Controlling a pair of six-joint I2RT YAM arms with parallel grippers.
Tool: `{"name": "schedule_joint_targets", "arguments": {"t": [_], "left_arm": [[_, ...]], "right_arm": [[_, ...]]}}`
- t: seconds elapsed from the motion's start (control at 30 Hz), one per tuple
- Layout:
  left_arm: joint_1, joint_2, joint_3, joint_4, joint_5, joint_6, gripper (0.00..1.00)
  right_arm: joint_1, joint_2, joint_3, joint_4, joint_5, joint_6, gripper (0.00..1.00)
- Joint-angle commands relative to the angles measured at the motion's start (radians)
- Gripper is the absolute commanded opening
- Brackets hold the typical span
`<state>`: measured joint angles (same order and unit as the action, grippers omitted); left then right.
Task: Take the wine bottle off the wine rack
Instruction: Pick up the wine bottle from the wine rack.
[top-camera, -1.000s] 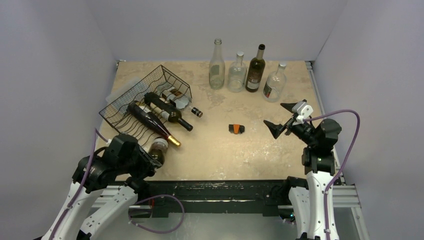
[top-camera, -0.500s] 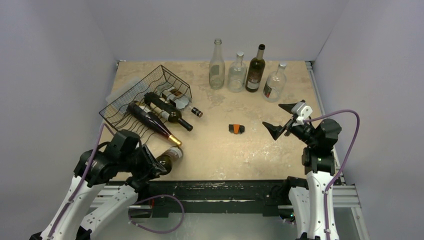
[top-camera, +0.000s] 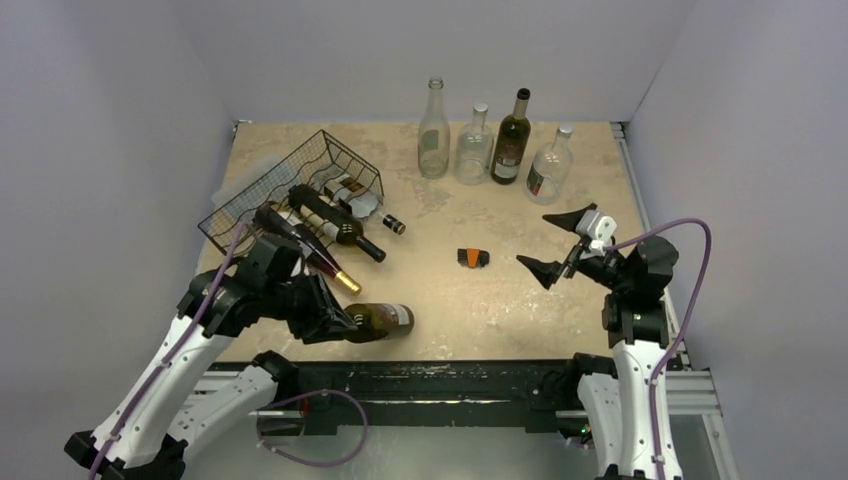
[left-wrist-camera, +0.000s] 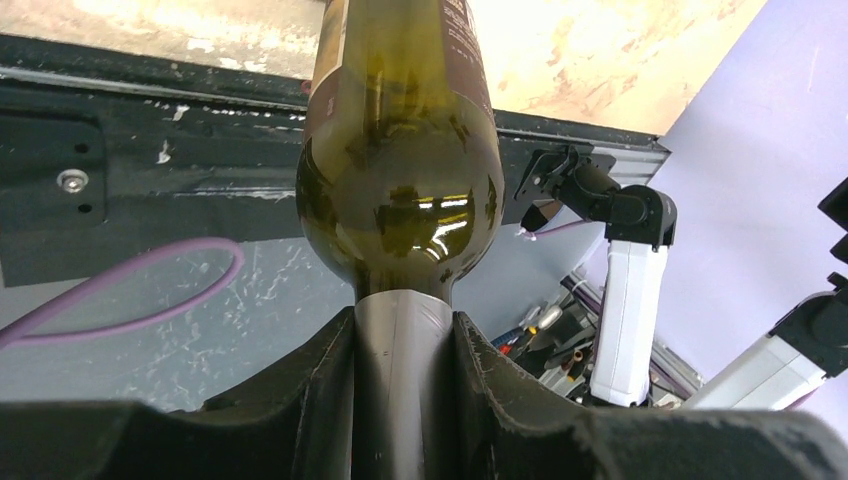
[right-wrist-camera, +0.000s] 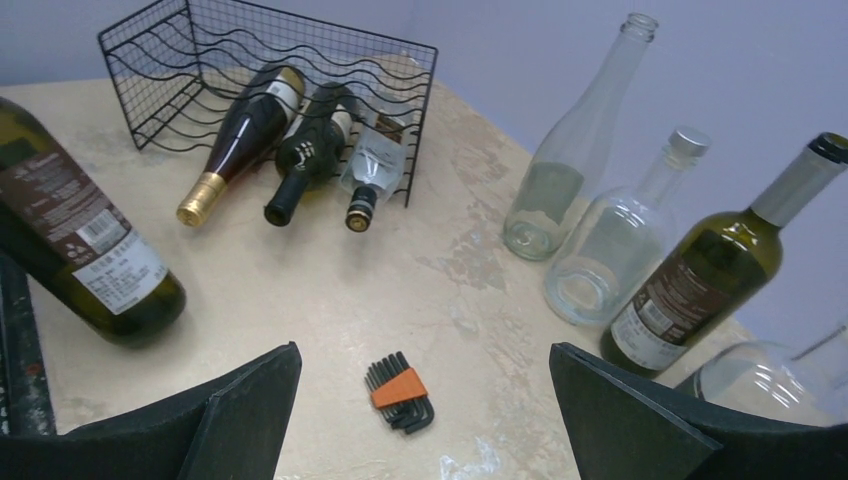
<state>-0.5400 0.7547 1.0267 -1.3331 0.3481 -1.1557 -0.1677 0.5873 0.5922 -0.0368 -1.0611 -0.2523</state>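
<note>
Left pincer is clamped on the neck of the green wine bottle, holding it sideways near the counter's front edge, clear of the wine rack. Right pincer hangs wide apart, empty. Looks like the carry-away step. The next move probably calls for handing the bottle to the right pincer, then letting go once that one grips it.
</note>
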Motion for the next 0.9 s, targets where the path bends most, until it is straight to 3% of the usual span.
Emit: {"name": "schedule_joint_targets", "arguments": {"t": [0.0, 0.4, 0.7, 0.87], "left_arm": [[-0.010, 0.053, 0.045, 0.185, 0.093, 0.052, 0.00], [-0.033, 0.220, 0.115, 0.244, 0.111, 0.114, 0.00], [-0.086, 0.339, 0.179, 0.316, 0.114, 0.097, 0.00], [-0.122, 0.407, 0.237, 0.335, 0.110, 0.096, 0.00]], "right_arm": [[0.029, 0.013, -0.006, 0.009, -0.080, -0.032, 0.99], [0.259, 0.136, -0.019, -0.075, -0.189, -0.227, 0.99], [0.643, 0.396, 0.140, -0.218, 0.022, -0.556, 0.99], [0.785, 0.507, 0.213, -0.174, 0.120, -0.561, 0.99]]}}
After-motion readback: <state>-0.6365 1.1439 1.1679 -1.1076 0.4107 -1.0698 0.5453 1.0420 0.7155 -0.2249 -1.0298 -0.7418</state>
